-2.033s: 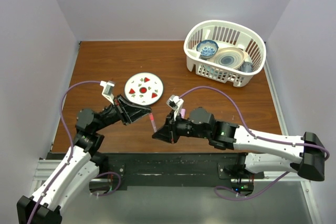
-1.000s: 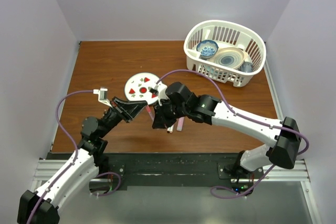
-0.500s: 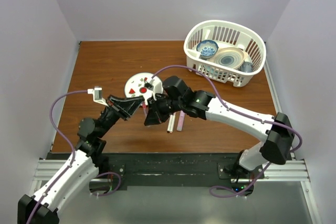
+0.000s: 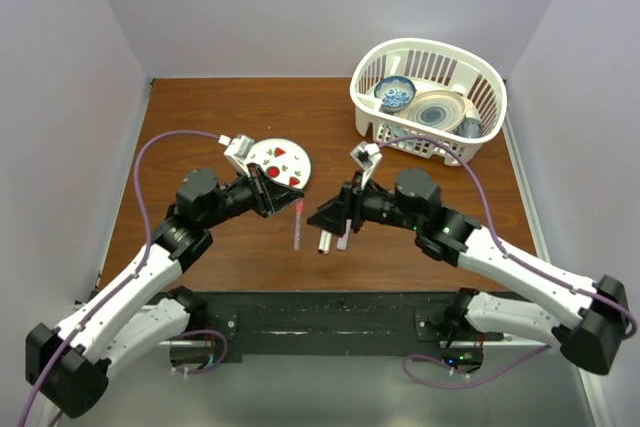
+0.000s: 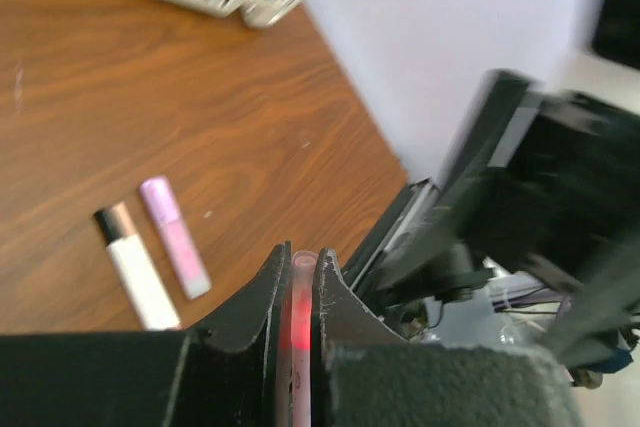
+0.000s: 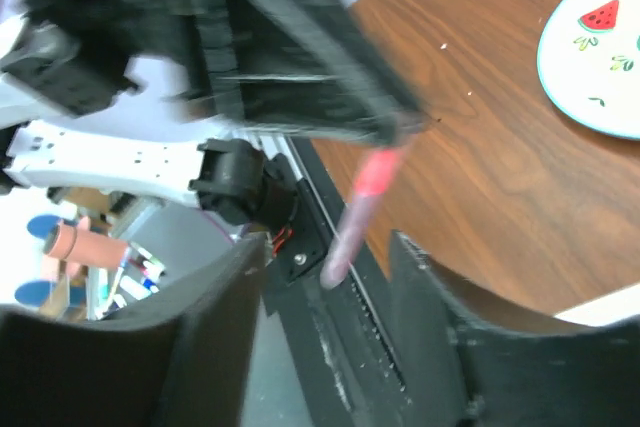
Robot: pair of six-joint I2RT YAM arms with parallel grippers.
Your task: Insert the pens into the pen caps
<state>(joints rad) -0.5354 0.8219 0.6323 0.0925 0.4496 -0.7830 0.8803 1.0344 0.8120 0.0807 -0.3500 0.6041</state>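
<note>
Fingers of my left gripper (image 5: 300,261) clamp the thin reddish pen (image 5: 298,325), its end poking past them. That wrist view, unlike the right one, shows the white pen (image 5: 135,269) and pale pink pen (image 5: 176,251) side by side on the table (image 5: 150,97). My right gripper (image 6: 325,247) stands wide. Its view puts the reddish pen's end apparently between my fingers, with the watermelon plate (image 6: 600,77) beyond.

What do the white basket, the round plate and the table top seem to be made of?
Basket: likely moulded plastic, matte white, with slotted walls.
Plate: ceramic or melamine, smooth white with printed watermelon slices; cannot tell which.
Table top: wood or wood-look laminate, brown with visible grain.
</note>
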